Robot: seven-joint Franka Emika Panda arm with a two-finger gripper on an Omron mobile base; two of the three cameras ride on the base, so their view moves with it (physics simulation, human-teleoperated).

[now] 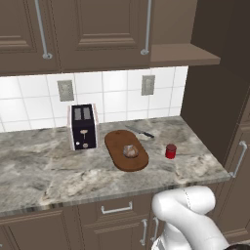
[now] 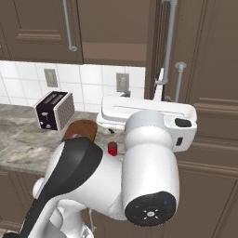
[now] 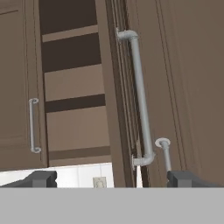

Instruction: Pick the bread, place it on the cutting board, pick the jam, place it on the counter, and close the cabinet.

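The bread [image 1: 130, 151] lies on the oval cutting board [image 1: 115, 140], which rests on the counter [image 1: 44, 168]. The jam [image 1: 170, 151] stands upright on the counter just right of the board, and the jam [image 2: 112, 148] also peeks out beside my arm. The cabinet [image 1: 97, 29] is open at its right end. In the hand view its door [image 3: 114, 109] stands edge-on, with the long silver handle [image 3: 141, 96] to the right and bare shelves [image 3: 74, 87] to the left. My gripper [image 3: 113, 178] is open and holds nothing, its fingertips spread either side of the door's edge below the handle.
A black and white toaster [image 1: 82, 126] stands left of the board, and a knife [image 1: 141, 132] lies behind it by the tiled wall. A tall dark panel [image 1: 215, 83] closes off the counter's right end. Low drawers [image 1: 117, 209] sit under the counter.
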